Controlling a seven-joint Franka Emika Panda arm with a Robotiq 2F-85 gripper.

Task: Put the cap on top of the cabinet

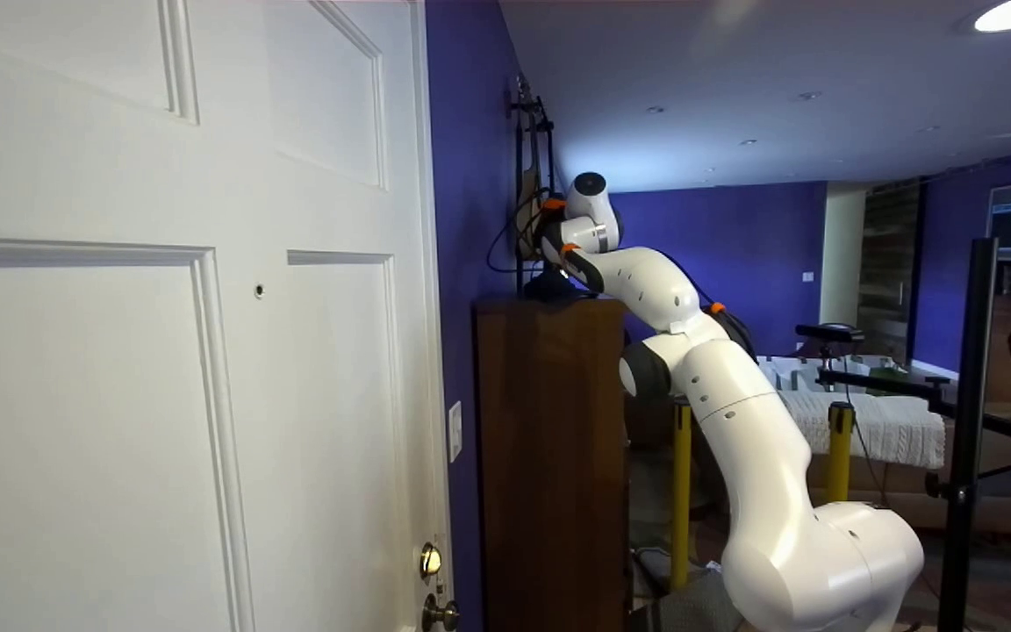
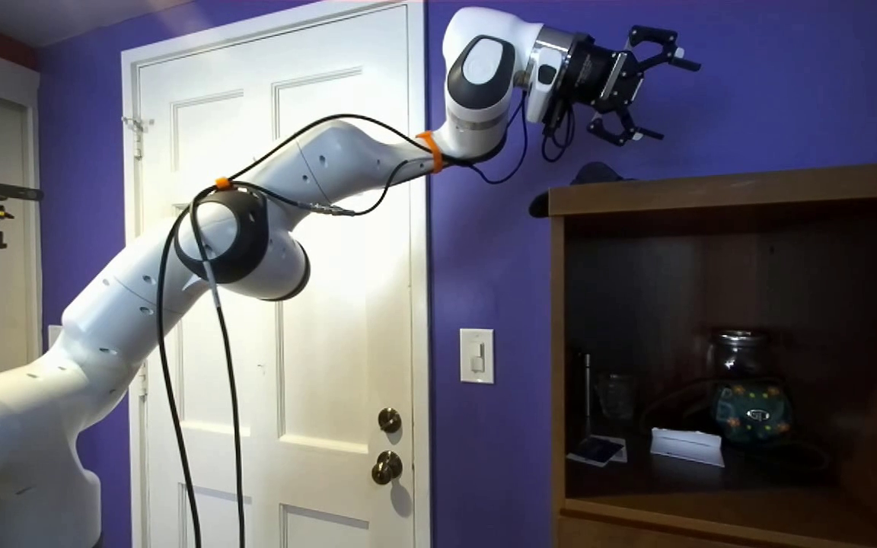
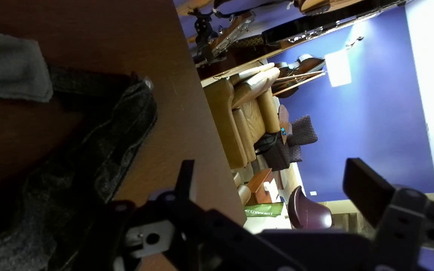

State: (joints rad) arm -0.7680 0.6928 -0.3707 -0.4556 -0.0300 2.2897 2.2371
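Observation:
The dark grey cap [image 2: 598, 173] lies on the cabinet [image 2: 735, 192], near its left end in an exterior view, with a dark part poking out past the corner. Its cloth [image 3: 126, 128] and a strap fill the left of the wrist view, resting on the wooden top. Another exterior view shows the cap [image 1: 549, 285] as a dark shape on the brown cabinet [image 1: 549, 456], beneath the wrist. My gripper [image 2: 669, 99] is above the cabinet top, apart from the cap, fingers spread wide and nothing between them. The gripper is mostly hidden behind the arm in that latter view.
A purple wall [image 2: 499, 266] and white door [image 2: 332, 228] stand beside the cabinet. Stringed instruments [image 1: 530, 175] hang on the wall close to my wrist. Inside the cabinet's open compartment are a jar [image 2: 739, 354] and a small bag [image 2: 754, 411]. Loose cables run along the arm.

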